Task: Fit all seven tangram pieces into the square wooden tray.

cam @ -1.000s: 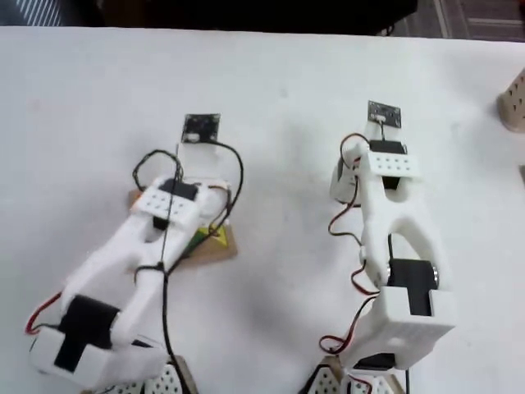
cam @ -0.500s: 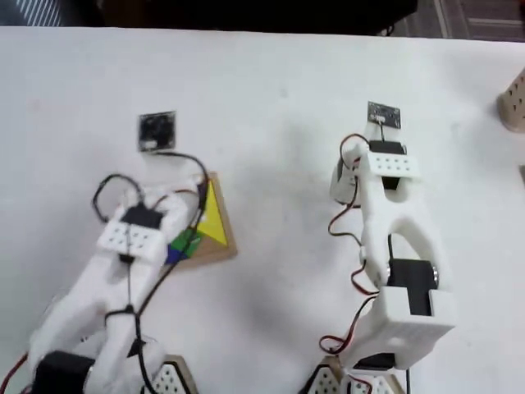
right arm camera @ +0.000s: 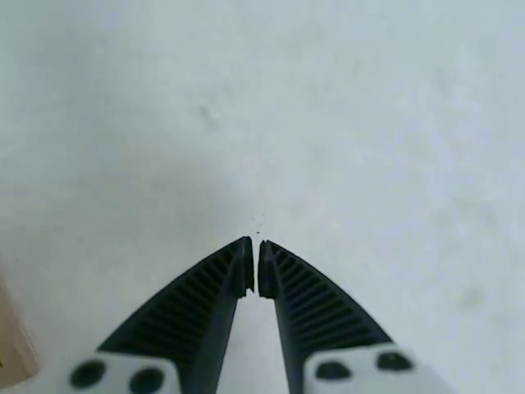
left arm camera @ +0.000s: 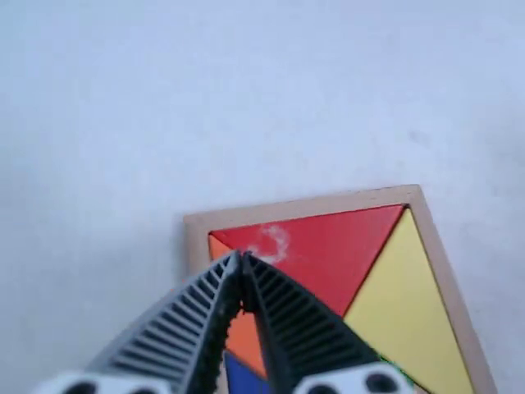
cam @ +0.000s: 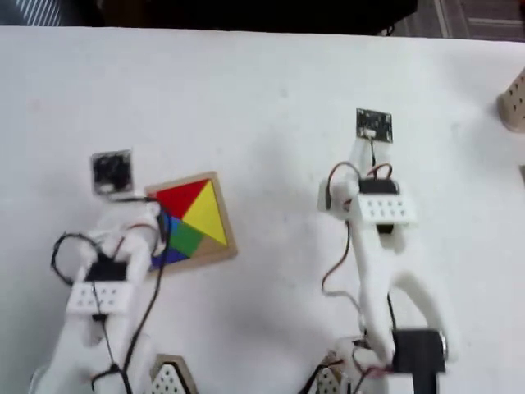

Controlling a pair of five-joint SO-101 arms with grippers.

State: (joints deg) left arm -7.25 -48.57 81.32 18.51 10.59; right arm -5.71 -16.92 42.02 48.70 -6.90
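The square wooden tray (cam: 223, 246) lies left of centre on the white table, turned only slightly. It holds a red triangle (cam: 180, 198), a yellow triangle (cam: 207, 217), a green piece (cam: 184, 236) and a blue piece (cam: 171, 256), all lying flat. My left arm (cam: 100, 287) sits at the tray's lower left. In the left wrist view my left gripper (left arm camera: 242, 263) is shut and empty, its tips over the red triangle (left arm camera: 320, 246) beside the tray's rim (left arm camera: 197, 234); an orange piece (left arm camera: 246, 338) shows under it. My right gripper (right arm camera: 253, 246) is shut and empty above bare table, with its arm (cam: 379, 215) well right of the tray.
A perforated tan object (cam: 514, 103) stands at the right edge. Two perforated arm bases (cam: 169, 377) (cam: 330, 381) sit along the front edge. White table stretches behind and between the arms.
My left arm has drawn back toward the front left, off the tray, uncovering the coloured pieces. In the last half second the right arm shifted slightly and lowered toward the front.
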